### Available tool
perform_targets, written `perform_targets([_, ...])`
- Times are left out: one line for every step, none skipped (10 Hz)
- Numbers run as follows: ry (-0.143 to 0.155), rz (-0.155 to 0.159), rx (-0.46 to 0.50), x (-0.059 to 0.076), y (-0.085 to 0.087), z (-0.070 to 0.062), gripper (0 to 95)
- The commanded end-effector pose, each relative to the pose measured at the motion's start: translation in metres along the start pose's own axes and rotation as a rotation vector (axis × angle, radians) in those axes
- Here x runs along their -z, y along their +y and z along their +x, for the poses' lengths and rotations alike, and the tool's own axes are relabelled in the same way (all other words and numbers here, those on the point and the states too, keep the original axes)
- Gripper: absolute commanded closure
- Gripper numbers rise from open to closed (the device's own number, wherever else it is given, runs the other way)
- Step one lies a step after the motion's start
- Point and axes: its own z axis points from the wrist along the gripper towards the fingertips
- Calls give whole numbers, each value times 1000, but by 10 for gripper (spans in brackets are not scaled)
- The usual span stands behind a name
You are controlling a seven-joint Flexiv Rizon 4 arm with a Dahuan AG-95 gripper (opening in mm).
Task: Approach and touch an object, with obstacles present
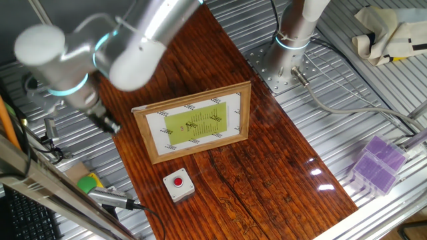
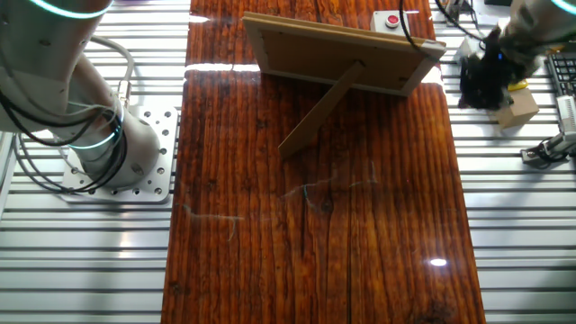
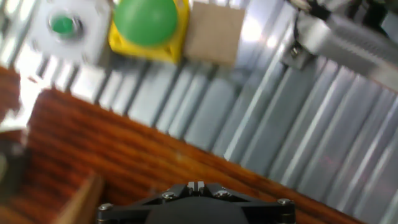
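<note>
Resting on the dark red-brown wooden tabletop (image 1: 267,173), the small square light-grey box with a round red push button (image 1: 179,184) sits near the board's front edge in one fixed view, just in front of the light wooden rectangular picture frame with a white mat and yellow-green printed sheet (image 1: 193,122). In the other fixed view the same box (image 2: 391,20) appears at the far end of the board, behind the frame (image 2: 337,56), whose brown back panel and slanted easel strut (image 2: 321,108) face the camera. The frame stands tilted back on this strut, between the box and the greater part of the tabletop; box and frame are apart, not touching.

The robot's gripper (image 1: 107,122) hangs off the board's side, above the ribbed metal surface (image 1: 373,120), near the frame's end and well apart from the box. In the other fixed view it shows as a dark, blurred mass (image 2: 484,76); in the hand view the black gripper base (image 3: 196,202) and the fingertips are visible at the lower edge. The fingers are closed.

The blurred hand view also shows a green-and-yellow block (image 3: 149,25), a grey unit with a small green button (image 3: 65,28) and a tan square piece (image 3: 214,34) on the ribbed metal beyond the board's edge.
</note>
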Motion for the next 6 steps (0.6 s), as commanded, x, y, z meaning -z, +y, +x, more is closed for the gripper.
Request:
perform_targets([2, -19, 35, 0, -17, 36, 950])
perform_targets([12, -26, 34, 2, -20, 50, 950])
perform_targets([34, -38, 11, 4, -16, 74, 950])
perform_targets([34, -37, 7, 3, -10, 91, 950])
perform_targets([31, -37, -1, 0, -3, 110, 950])
perform_targets([28, -36, -1, -4, 2, 122, 950])
